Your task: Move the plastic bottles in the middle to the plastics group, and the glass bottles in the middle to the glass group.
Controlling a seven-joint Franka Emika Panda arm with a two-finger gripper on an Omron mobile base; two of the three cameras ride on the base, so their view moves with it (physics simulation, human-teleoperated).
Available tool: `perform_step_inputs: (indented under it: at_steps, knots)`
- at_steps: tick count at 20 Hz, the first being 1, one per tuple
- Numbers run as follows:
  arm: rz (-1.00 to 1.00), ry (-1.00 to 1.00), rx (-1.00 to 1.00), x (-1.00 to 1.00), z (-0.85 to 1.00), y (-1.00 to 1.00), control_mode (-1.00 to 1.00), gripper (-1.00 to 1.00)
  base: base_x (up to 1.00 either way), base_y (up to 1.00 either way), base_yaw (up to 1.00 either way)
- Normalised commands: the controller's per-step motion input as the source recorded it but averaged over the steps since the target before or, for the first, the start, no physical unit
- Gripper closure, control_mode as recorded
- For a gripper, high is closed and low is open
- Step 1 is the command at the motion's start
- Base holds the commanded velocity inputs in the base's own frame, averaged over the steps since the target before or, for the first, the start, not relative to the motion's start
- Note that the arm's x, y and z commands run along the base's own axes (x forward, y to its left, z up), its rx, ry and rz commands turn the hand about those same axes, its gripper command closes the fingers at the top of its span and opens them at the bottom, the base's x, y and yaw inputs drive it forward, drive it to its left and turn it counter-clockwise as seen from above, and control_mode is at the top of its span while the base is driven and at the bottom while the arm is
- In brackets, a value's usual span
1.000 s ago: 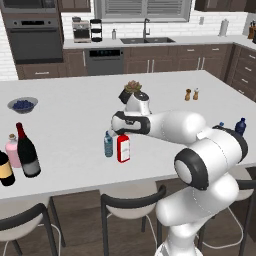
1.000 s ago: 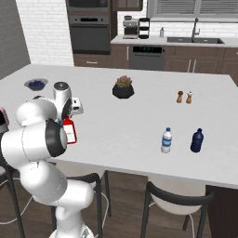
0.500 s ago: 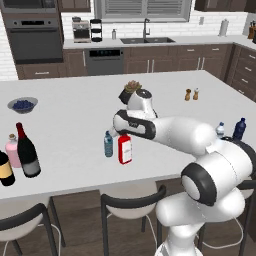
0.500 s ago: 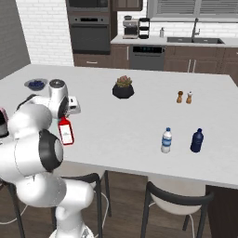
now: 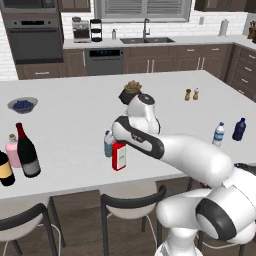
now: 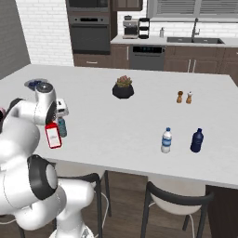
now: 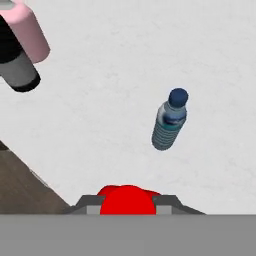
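Pincer (image 7: 127, 207) clamped on the flat red bottle (image 5: 119, 156), just beside the small light-blue water bottle (image 5: 108, 144) mid-counter (image 5: 75, 115): best kept upright, lifted clear of that neighbour, then carried left toward the pink flask (image 5: 12, 151) and dark wine bottle (image 5: 26, 152).

The flat red bottle (image 7: 126, 199) with white label stands upright between the fingers (image 7: 87, 206). The small light-blue water bottle (image 7: 170, 120) stands just beyond them. The tall wine bottle (image 5: 26, 151) stands well apart, beside the pink flask (image 5: 13, 150).
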Motion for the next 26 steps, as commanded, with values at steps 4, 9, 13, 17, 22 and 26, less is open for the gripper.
perform_step_inputs:
  at_steps: [4,9,13,17,22,26]
  knots:
    - [0.22,-0.05,0.06,-0.03,0.02,0.83,-1.0,1.0,0.0,0.0,0.0]
    - [0.21,-0.05,0.06,0.0,0.08,0.86,-1.0,1.0,0.0,0.0,0.0]
    - [0.17,0.0,0.01,0.01,0.01,0.82,-1.0,1.0,0.0,0.0,0.0]
    - [0.12,0.0,0.0,0.04,0.01,0.75,-1.0,1.0,0.0,0.0,0.0]
    - [0.05,0.0,0.0,0.07,0.06,0.44,-1.0,1.0,0.0,0.0,0.0]
    - [0.0,0.0,-0.03,0.21,0.0,0.19,-1.0,1.0,0.0,0.0,0.0]
